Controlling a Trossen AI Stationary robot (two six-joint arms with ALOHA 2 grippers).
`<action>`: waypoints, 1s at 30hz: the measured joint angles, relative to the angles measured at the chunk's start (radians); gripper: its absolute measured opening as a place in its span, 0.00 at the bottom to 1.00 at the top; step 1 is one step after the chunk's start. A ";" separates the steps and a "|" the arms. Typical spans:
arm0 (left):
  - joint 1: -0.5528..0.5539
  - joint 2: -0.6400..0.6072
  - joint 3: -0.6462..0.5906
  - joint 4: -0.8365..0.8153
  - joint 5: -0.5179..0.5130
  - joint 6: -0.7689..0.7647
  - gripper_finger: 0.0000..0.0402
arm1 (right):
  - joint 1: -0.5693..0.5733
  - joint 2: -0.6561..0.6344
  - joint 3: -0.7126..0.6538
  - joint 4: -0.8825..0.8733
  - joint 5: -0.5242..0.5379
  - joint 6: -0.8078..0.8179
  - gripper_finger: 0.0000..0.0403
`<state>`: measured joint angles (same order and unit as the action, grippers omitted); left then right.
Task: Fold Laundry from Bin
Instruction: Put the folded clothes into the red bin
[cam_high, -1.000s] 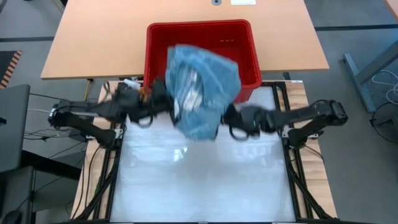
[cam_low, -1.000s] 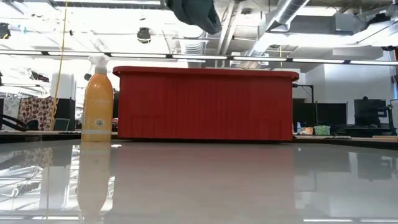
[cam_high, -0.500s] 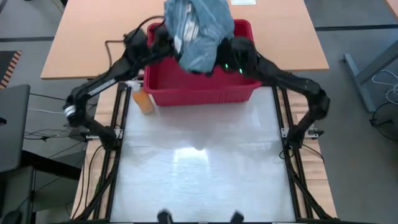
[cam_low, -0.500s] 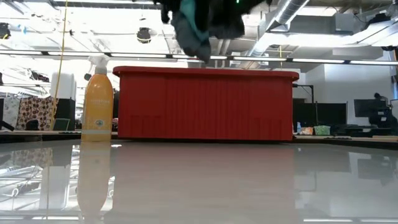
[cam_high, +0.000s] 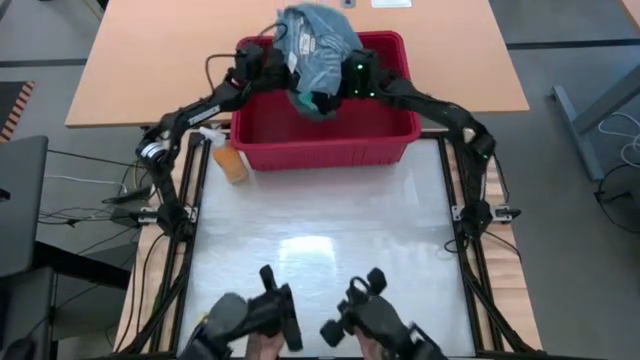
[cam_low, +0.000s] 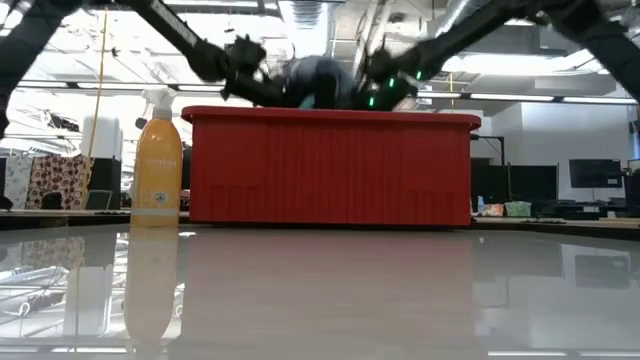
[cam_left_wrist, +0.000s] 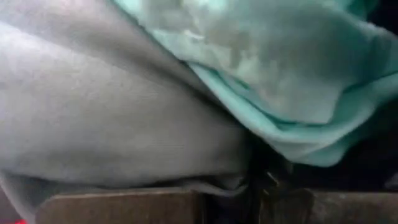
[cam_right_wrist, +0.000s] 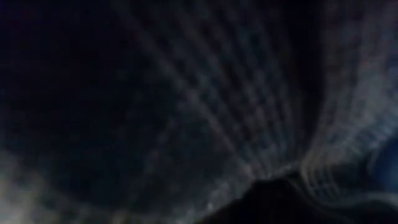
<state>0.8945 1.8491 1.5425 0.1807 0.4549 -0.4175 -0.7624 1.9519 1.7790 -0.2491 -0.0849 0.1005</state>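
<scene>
High view, nearest edge first: two dark gripper-like handles (cam_high: 320, 320) poke in at the bottom, with what look like a person's hands under them; I cannot tell more. Beyond them the glossy white bench (cam_high: 320, 230) lies between my two arm bases. At its far left corner stands an orange spray bottle (cam_high: 228, 160), just beside the bin (cam_high: 325, 140), which sits at the far end of the bench, partly on the wooden table (cam_high: 150, 60) behind it.

Both my arms reach over the bin from either side. My left jaws (cam_high: 275, 65) and right jaws (cam_high: 345, 78) are clenched on one bundle of laundry (cam_high: 315, 45), mottled blue-grey, with a turquoise bit showing at its lower edge. The bundle hangs over the bin's far half, partly past the back rim.

Low view shows the bottle upright, left of the bin's front wall (cam_low: 330, 170), which hides everything inside; the bundle (cam_low: 315, 80) peeks just above the rim, between my two grippers.

Left wrist view alone shows the cloth up close: grey fabric (cam_left_wrist: 106, 118) pressed against turquoise fabric (cam_left_wrist: 273, 81), filling the picture. Right wrist view gives only dark ribbed cloth (cam_right_wrist: 205, 112) right against the lens.
</scene>
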 joint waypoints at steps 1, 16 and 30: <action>0.008 0.024 -0.012 0.021 0.003 -0.012 0.06 | -0.008 0.030 0.000 0.001 0.000 0.005 0.00; 0.090 0.142 -0.053 -0.095 0.057 0.051 0.15 | -0.053 0.171 -0.002 -0.030 -0.023 0.041 0.00; 0.093 -0.013 0.033 -0.552 -0.193 0.359 0.36 | -0.084 0.087 0.001 -0.226 0.048 -0.067 0.06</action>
<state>0.9875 1.8366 1.5750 -0.3713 0.2615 -0.0585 -0.8468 2.0388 1.7798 -0.4754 -0.0365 0.0331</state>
